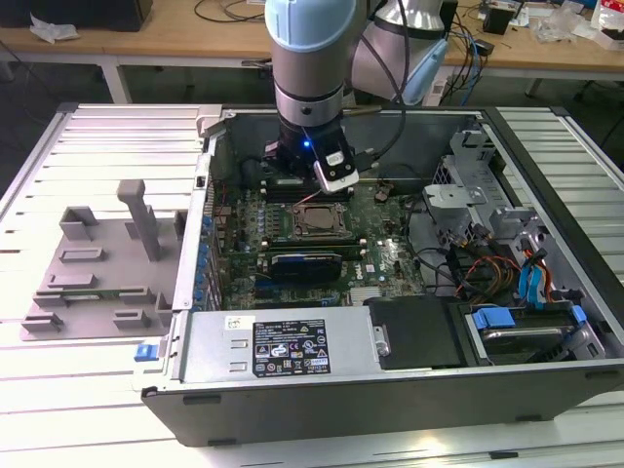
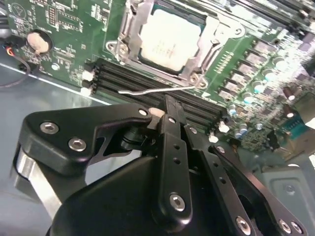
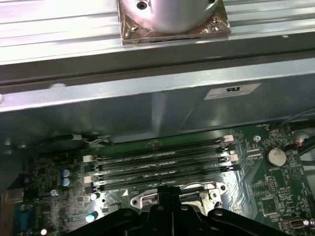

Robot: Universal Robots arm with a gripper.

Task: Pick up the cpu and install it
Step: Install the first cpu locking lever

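Black gripper (image 2: 170,105) fingers were pressed together, holding nothing.
Your cpu (image 2: 170,39) sat seated in the socket (image 2: 129,29), just beyond the fingertips.

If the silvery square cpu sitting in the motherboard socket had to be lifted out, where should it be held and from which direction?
Probably by two opposite edges of the pale silvery square cpu, coming straight down from above. It lies flat in the metal-framed socket, whose frame crowds its sides, so only its top face is open to approach.

I make out no legible text: black label (image 1: 289,348) on power supply cover (image 1: 273,341) and white sticker (image 3: 231,90) on case wall (image 3: 147,105) stay unreadable.
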